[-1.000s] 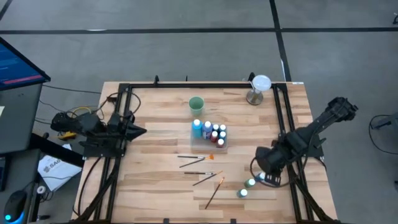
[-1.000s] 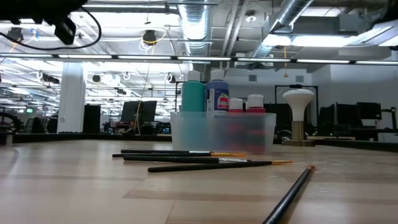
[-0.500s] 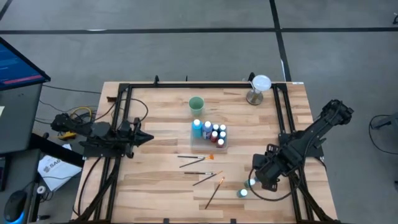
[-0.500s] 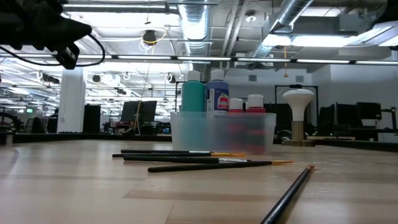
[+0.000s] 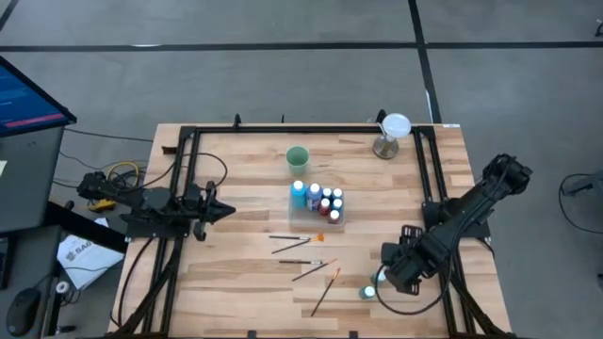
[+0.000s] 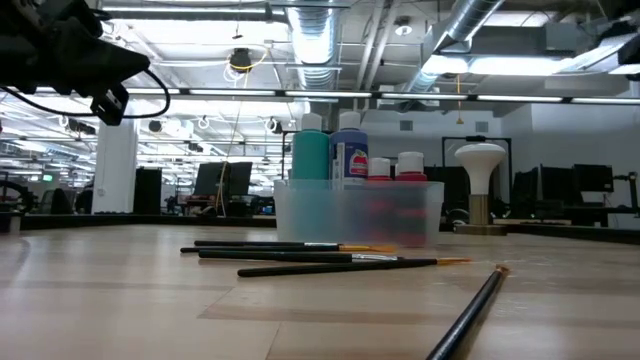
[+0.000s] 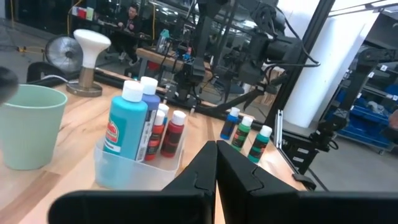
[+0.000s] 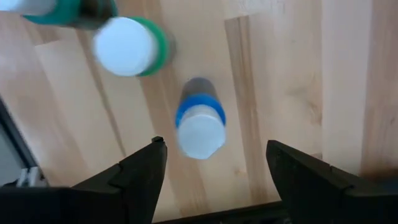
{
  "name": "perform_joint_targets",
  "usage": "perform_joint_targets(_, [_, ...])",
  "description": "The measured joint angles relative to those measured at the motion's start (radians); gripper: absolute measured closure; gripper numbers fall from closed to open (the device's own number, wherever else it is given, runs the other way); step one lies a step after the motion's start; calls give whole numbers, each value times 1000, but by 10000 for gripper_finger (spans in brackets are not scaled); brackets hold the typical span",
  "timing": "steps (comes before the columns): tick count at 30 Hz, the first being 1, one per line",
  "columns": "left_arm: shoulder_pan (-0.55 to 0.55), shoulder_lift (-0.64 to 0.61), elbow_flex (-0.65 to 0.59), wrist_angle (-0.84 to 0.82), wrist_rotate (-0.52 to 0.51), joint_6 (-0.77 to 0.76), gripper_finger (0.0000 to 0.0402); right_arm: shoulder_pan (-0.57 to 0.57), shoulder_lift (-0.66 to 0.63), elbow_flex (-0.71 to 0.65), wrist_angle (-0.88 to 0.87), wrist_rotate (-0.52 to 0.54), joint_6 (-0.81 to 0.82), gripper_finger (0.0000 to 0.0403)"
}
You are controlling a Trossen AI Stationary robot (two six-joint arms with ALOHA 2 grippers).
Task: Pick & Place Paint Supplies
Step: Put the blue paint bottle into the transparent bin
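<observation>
Paint bottles (image 5: 318,200) fill the clear tray (image 5: 317,219); brushes (image 5: 300,250) lie beside on the bench (image 5: 236,282). Right gripper (image 8: 210,171), jaws wide and empty, over a blue bottle (image 8: 200,125); left gripper (image 7: 216,163) closed, empty.

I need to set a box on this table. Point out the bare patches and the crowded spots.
Bare: the table between the left gripper and the brushes; also the far strip between the green cup and the left frame. Crowded: the tray of bottles mid-table, the brushes just nearer, and the loose bottles under the open right gripper.

left hand (image 7: 216,163) shut, right hand (image 8: 214,163) open — lowered
</observation>
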Motion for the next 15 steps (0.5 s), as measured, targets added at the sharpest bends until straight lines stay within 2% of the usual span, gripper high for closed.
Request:
perform_joint_targets(10, [0, 0, 0, 6, -14, 2, 401, -2, -24, -79, 146, -3, 7, 132])
perform_joint_targets(15, [0, 0, 0, 6, -14, 2, 401, -3, -24, -105, 161, -3, 14, 137])
